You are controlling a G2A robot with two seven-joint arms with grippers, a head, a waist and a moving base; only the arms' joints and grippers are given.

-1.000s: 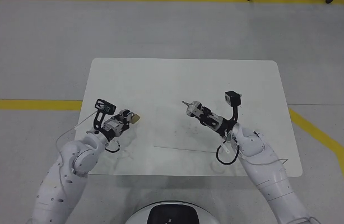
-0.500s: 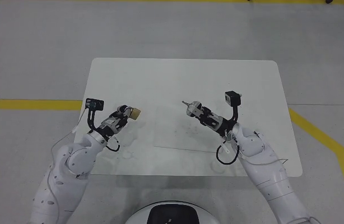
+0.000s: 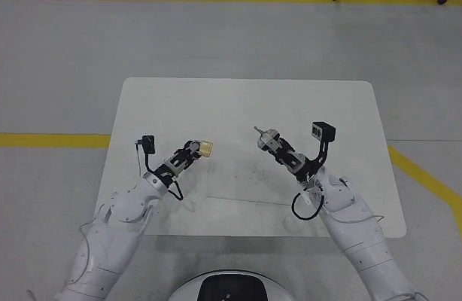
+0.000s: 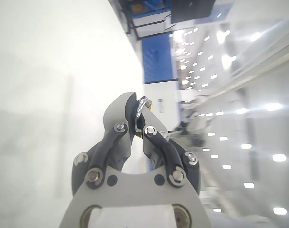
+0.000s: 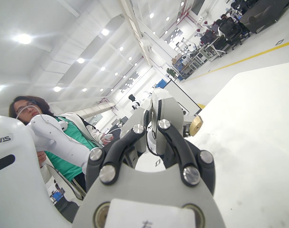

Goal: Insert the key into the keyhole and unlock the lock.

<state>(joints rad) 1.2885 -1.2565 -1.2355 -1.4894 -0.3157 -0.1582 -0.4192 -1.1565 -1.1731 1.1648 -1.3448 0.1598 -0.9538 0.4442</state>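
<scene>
The dense, slick-looking brass padlock (image 3: 205, 148) is best held by its shackle (image 4: 141, 101), as the left gripper (image 4: 137, 107) does; the right gripper (image 3: 267, 139) pinches the thin key (image 3: 256, 131).

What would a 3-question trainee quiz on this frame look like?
1. Which hand holds the brass padlock?
2. True or false: the key is already inside the padlock.
3. The right hand is: A) open, B) shut on the key, C) shut on the padlock.
Key: 1 left hand; 2 false, a gap separates them; 3 B.
</scene>
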